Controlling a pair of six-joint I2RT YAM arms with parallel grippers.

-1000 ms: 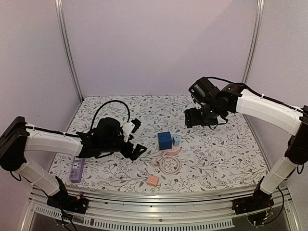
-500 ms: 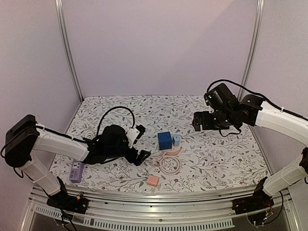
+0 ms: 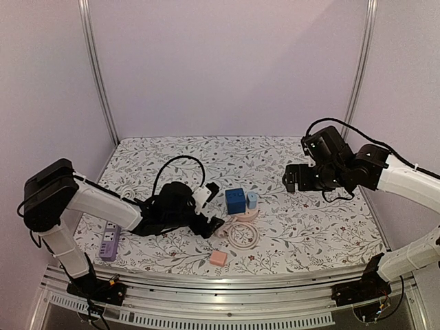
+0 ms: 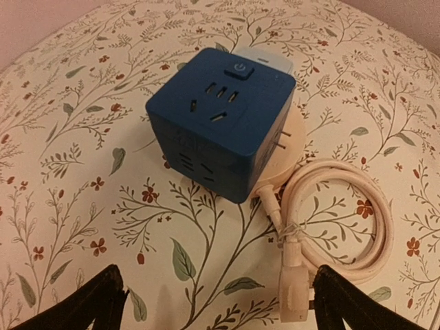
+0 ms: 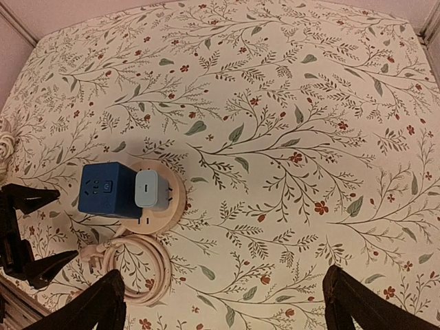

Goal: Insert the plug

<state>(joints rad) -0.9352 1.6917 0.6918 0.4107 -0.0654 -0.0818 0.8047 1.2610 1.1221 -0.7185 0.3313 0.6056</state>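
Lab booth: aluminium frame (image 3: 97, 75), plain walls (image 3: 227, 62).

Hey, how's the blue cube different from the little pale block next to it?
The cube is dark blue, the block pale blue. The cube is larger than the block. The cube's faces carry socket holes and a power button; the block's top shows one slot. Both stand side by side on the round cream base.

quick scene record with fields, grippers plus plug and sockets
left gripper: open, empty, low, facing the blue cube socket
right gripper: open, empty, raised over the cloth
plug: loose on the cloth, end of coiled white cable
blue cube socket: on round base beside light blue adapter
purple power strip: near left edge
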